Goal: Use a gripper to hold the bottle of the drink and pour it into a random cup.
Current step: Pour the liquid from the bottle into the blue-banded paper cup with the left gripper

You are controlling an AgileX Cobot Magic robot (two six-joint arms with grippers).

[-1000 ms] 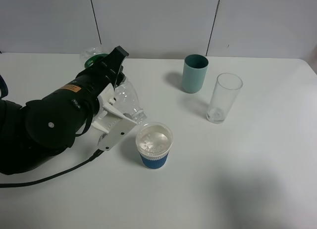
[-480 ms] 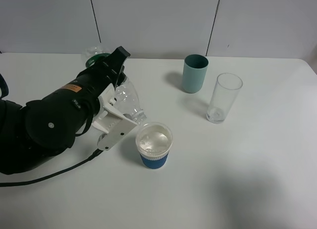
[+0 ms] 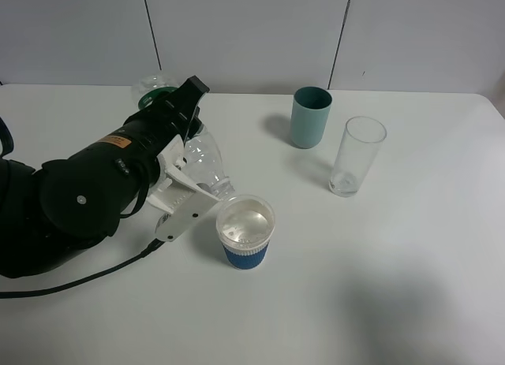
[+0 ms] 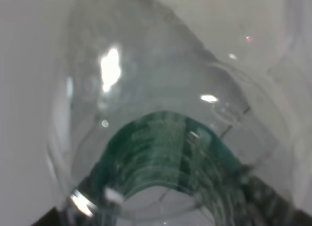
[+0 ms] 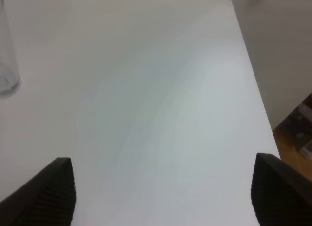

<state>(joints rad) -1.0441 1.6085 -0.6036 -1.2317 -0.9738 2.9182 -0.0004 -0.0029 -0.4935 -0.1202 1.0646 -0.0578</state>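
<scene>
My left gripper (image 3: 188, 185) is shut on the bottle of the drink (image 3: 207, 158), a small clear bottle with a green label. It holds the bottle tilted, base up at the back, mouth down at the rim of the cup (image 3: 245, 231). The cup is white with a ribbed blue sleeve and holds clear liquid. The left wrist view is filled by the bottle (image 4: 161, 138) and its green label, close up. My right gripper (image 5: 165, 187) is open and empty above bare table; it does not show in the exterior high view.
A teal tumbler (image 3: 310, 117) stands at the back right. A tall clear glass (image 3: 357, 156) stands just right of it and shows at the edge of the right wrist view (image 5: 6, 65). A black cable (image 3: 79, 282) trails from the left arm. The table's right edge (image 5: 253, 89) is near my right gripper.
The bottle's base has hardly moved, so the tilt is about the same. The cup and the right arm have not moved.
</scene>
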